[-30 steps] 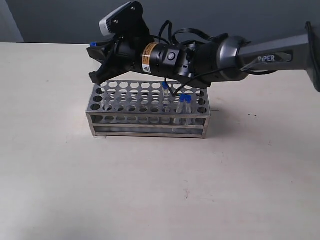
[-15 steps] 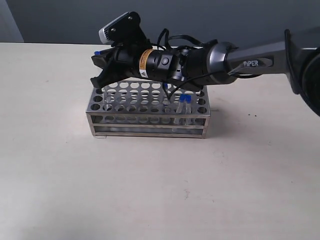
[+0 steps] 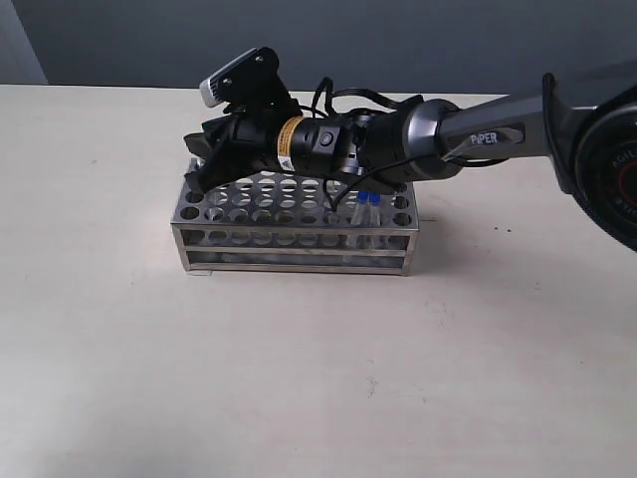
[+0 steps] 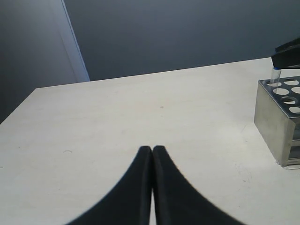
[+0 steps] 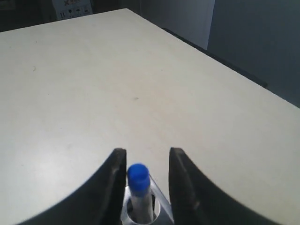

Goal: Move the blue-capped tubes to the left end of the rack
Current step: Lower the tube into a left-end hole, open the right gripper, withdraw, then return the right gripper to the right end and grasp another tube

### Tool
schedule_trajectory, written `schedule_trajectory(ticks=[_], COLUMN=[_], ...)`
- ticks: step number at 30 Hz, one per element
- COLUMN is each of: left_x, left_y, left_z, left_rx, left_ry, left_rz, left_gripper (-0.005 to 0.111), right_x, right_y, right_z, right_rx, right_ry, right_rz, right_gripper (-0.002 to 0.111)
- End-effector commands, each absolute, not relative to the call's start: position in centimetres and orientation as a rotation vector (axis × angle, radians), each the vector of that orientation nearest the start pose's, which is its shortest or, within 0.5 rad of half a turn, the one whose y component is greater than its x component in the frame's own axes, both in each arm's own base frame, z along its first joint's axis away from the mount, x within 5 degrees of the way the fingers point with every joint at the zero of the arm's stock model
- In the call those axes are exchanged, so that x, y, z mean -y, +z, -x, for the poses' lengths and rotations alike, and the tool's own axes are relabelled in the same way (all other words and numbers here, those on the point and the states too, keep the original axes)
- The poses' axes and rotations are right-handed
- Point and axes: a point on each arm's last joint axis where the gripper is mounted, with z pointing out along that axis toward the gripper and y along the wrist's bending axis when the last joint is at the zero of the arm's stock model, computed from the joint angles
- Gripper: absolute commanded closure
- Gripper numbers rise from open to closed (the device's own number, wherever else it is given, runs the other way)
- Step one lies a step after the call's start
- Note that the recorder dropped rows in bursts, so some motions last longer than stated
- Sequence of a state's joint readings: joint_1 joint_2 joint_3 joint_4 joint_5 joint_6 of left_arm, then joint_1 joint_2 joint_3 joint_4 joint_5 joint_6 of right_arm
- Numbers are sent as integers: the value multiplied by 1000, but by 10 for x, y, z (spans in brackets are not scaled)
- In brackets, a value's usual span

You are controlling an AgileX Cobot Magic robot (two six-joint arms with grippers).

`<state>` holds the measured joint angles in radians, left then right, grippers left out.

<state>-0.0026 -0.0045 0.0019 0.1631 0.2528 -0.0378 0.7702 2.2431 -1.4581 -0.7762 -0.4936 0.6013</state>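
Note:
The steel rack [image 3: 294,237] stands mid-table. My right gripper [image 3: 199,171] reaches across it to its far left corner. In the right wrist view this gripper [image 5: 145,152] is open, and a blue-capped tube [image 5: 138,176] stands in a corner hole of the rack [image 5: 159,207] between the fingers, close against one of them. Two more blue-capped tubes [image 3: 369,199] stand near the rack's right end; any other is hidden behind the arm. My left gripper [image 4: 152,149] is shut and empty over bare table, left of the rack [image 4: 272,117], and from there the corner tube [image 4: 275,75] shows.
The right arm's black body and cables [image 3: 338,139] lie low over the rack's back rows. Pale table [image 3: 299,378] surrounds the rack, with a dark wall behind.
The right gripper has come down and slightly right onto the rack's far left corner, bringing the blue-capped tube into the corner hole. The left gripper's earlier position is not shown.

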Motion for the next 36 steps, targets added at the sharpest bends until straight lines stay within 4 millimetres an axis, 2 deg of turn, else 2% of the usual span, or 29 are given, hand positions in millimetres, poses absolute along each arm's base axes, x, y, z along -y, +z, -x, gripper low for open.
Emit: schedule_trajectory(ticks=[1,4,8,11,14,16,20,23,26,32,36], left_x=[-3,-3,-3,-3,-3,-3,-3,-3,-3,-3,-3], left_y=[192,192,192,192,192,192,192,192,192,192,192], left_z=[-55,-55,-55,-55,-55,-55,-55,-55,-55,-55,-55], left_rx=[-1721,-1721,-1721,-1721,-1721,-1721,-1721,-1721,-1721,-1721,-1721], left_ry=[113,113,113,113,113,113,113,113,113,113,113], left_rz=[-80,-80,-80,-80,-80,-80,-80,-80,-80,-80,-80], left_gripper=[106,106,106,106,106,106,106,106,106,106,106], right_x=[-366,-364,-345,-320,-287,-265,-234,-226,-223,-226,-230], right_y=[153,167,210,242,268,276,267,249,234,218,207], right_z=[-333,-334,-342,-343,-335,-324,-299,-287,-281,-283,-281], right_rx=[-1632,-1644,-1668,-1673,-1649,-1652,-1693,-1744,-1785,-1836,-1858], right_ry=[771,789,709,611,577,568,544,521,517,523,527], right_rz=[1048,990,907,878,848,830,845,897,930,946,1008], right_gripper=[74,74,74,74,74,74,74,74,74,74,63])
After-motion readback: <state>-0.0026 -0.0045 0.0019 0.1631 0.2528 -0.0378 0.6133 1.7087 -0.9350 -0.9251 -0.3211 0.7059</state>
